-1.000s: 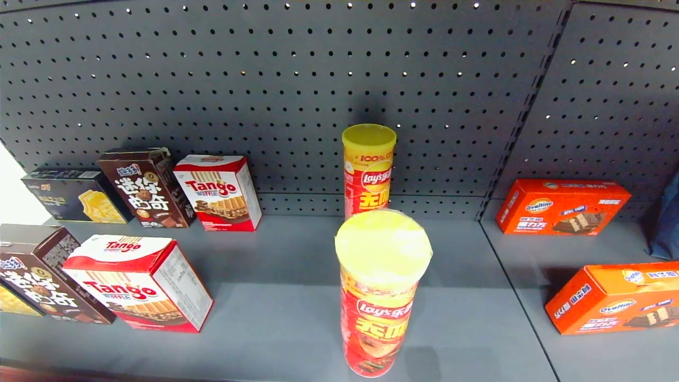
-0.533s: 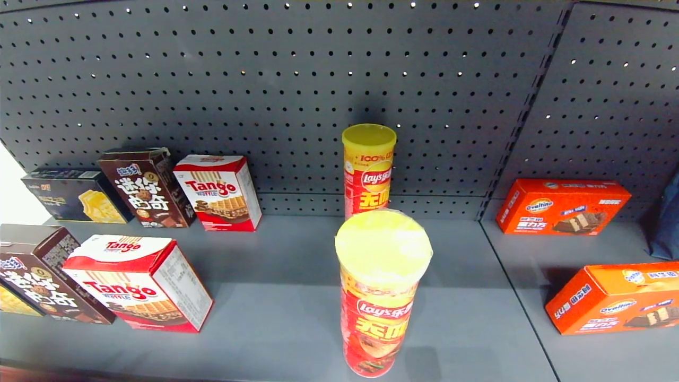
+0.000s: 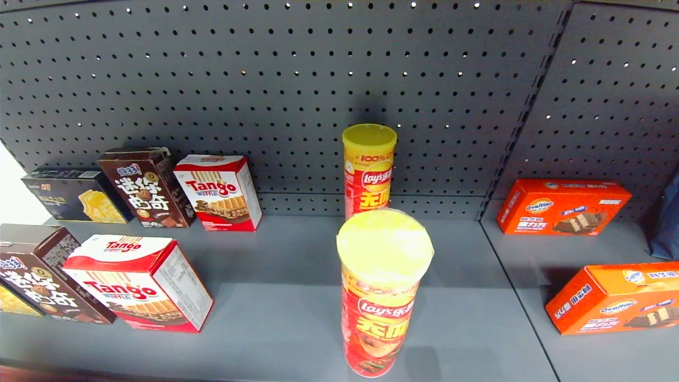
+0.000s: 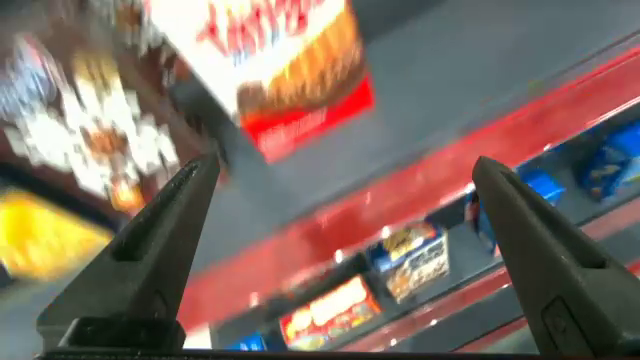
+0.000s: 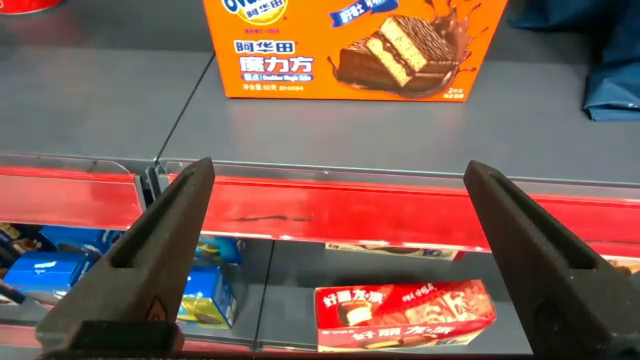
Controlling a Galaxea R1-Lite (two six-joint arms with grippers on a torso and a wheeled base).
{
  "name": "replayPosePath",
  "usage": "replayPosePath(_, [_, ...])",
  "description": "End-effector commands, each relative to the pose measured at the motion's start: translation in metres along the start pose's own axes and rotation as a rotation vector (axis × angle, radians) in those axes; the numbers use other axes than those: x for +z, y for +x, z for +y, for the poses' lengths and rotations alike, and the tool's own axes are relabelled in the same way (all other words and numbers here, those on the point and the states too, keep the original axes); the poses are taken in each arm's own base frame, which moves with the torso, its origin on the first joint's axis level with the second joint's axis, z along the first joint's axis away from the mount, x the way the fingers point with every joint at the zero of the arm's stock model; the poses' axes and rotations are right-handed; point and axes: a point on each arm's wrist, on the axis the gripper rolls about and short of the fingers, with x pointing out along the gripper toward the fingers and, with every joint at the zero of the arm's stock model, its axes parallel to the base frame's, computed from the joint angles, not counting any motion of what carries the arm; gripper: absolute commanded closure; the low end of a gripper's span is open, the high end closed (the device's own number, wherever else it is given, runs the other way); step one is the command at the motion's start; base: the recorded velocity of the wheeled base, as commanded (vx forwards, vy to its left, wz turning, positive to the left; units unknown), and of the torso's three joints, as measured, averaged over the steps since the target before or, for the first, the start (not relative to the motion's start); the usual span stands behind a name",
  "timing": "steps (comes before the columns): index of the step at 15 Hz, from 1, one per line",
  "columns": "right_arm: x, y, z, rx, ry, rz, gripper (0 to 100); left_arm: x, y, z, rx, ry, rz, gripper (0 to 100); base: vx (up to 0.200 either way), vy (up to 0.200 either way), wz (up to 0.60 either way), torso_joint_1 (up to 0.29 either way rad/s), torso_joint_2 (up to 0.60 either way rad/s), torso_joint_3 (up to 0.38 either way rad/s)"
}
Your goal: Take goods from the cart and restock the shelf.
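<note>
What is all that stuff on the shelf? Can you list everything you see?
chip cans: 2, red with yellow lids, mid-shelf, the second behind the first
wafer boxes: 2, red and white, left side, one front, one back
cookie boxes: 2, brown, left side, one front, one back
black boxes: 2, black with yellow, far left, one front, one back
orange boxes: 2, orange, right section, one front, one back
blue thing: 1, dark blue, far right, too cut off to tell
shelf: 1, grey, red front strip
pegboard wall: 1, dark grey, behind
left gripper: 1, dark, open, at the shelf front
right gripper: 1, dark, open, facing the front orange box
</note>
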Motion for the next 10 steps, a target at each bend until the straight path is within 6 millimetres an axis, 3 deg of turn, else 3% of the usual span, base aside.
replayPosePath(1, [0.0001,0.0001,0.0,0.0,0.0,0.001,0,-0.0248,-0.0049,-0.015,0.084,-0.068,-0.042,0,0.0,0.0,0.0,0.0,0.0,0.0])
replayPosePath(3, [0.0001,0.0001,0.0,0.0,0.0,0.001,0,-0.0268,-0.0141,-0.0188,0.16,-0.107,-0.152,0,0.0,0.0,0.0,0.0,0.0,0.0])
replayPosePath(10, [0.0001,0.0001,0.0,0.0,0.0,0.001,0,-0.0274,-0.0142,-0.018,0.184,-0.249,-0.153,0,0.0,0.0,0.0,0.0,0.0,0.0])
